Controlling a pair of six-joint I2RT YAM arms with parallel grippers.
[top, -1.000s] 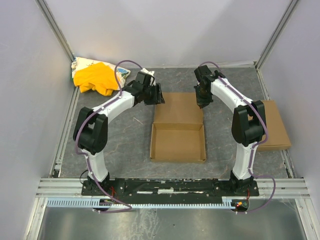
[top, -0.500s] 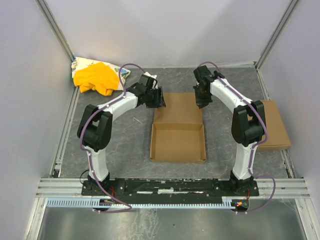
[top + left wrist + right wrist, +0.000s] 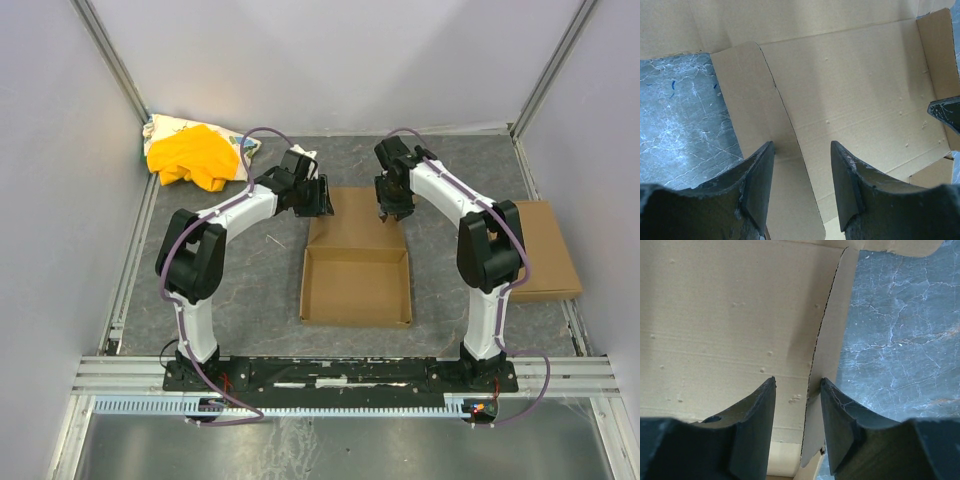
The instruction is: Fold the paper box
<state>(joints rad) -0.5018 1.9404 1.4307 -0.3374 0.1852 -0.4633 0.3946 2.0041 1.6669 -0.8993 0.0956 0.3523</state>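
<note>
At mid-table, the plain brown cardboard mailer box (image 3: 356,285) is being straddled at its lid's side flaps by the left gripper (image 3: 318,196) and right gripper (image 3: 392,208), jaws apart, likely to fold them.

Brown paper box (image 3: 356,285), walls up, lid open, prob flat

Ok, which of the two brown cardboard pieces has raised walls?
The central brown cardboard mailer box, its near half a walled tray; the smaller plain brown cardboard rectangle at far right lies flat.
</note>
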